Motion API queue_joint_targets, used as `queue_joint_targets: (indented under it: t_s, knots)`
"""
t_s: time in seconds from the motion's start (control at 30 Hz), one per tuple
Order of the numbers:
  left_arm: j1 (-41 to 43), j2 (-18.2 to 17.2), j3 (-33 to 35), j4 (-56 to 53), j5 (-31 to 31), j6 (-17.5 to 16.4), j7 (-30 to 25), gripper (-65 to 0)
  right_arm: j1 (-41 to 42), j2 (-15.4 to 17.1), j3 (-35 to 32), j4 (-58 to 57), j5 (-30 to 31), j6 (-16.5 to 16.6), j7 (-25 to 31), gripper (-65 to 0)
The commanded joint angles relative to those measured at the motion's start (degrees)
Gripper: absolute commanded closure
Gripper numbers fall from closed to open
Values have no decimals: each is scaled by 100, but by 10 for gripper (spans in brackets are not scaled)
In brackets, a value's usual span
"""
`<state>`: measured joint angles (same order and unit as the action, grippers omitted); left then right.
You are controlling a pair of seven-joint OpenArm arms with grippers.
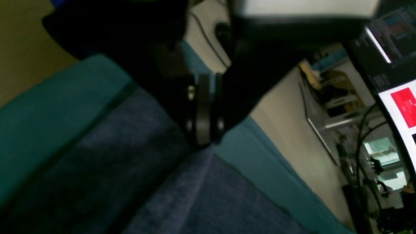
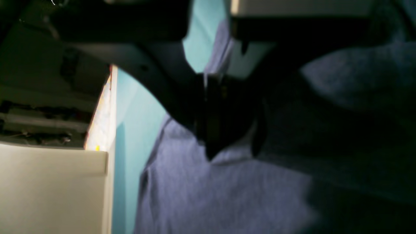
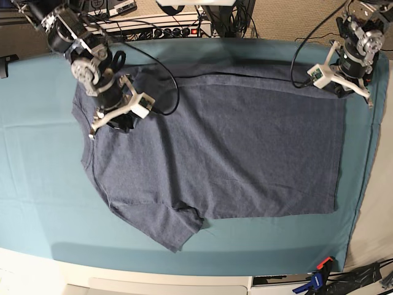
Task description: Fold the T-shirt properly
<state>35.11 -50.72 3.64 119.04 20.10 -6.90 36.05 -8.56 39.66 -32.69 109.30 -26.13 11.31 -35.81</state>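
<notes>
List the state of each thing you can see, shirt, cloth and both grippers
T-shirt: being folded, one sleeve showing at the near edge.
Table cloth: lying under the shirt.
Left gripper: shut on the T-shirt's edge.
Right gripper: shut on the T-shirt near the collar end.

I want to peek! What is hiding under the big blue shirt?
Under the T-shirt lies the teal table cloth, showing all around its edges. Whatever sits below the shirt's middle is covered, so it cannot be seen.
</notes>
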Motion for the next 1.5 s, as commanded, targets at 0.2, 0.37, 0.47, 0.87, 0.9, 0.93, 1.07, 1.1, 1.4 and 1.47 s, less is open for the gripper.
queue_joint_targets:
  t_s: [0.2, 0.37, 0.47, 0.87, 0.9, 0.93, 1.07, 1.1, 1.4, 1.47]
  knots:
    - [-177, -85, -44, -72, -111, -79, -57, 0, 457, -20, 39, -341, 428, 289, 310, 0]
    - [-179, -85, -44, -90, -240, -83, -59, 0, 651, -131, 33, -597, 758, 791, 734, 0]
    - [-177, -85, -44, -90, -238, -92, -57, 0, 772, -216, -81, -664, 833, 820, 704, 0]
    - [-177, -85, -44, -92, -238, -92, -7, 0, 964, -302, -313, -817, 802, 629, 509, 0]
    - [-177, -85, -44, -94, -238, -90, 28, 0, 964, -299, -313, -817, 802, 564, 485, 0]
    - [-177, -85, -44, -94, -236, -90, 70, 0, 964, -299, -313, -817, 802, 461, 444, 0]
    - [-177, -85, -44, -105, -238, -90, 157, 0, 964, -299, -313, -817, 680, 157, 385, 0]
    - [-177, -85, -44, -116, -238, -90, 157, 0, 964, -299, -313, -817, 678, 131, 385, 0]
    - [-179, -85, -44, -297, -238, -90, 149, 0, 949, -302, -313, -817, 682, -4, 302, 0]
    - [-179, -85, -44, -295, -238, -90, 136, 0, 949, -302, -313, -817, 684, -2, 304, 0]
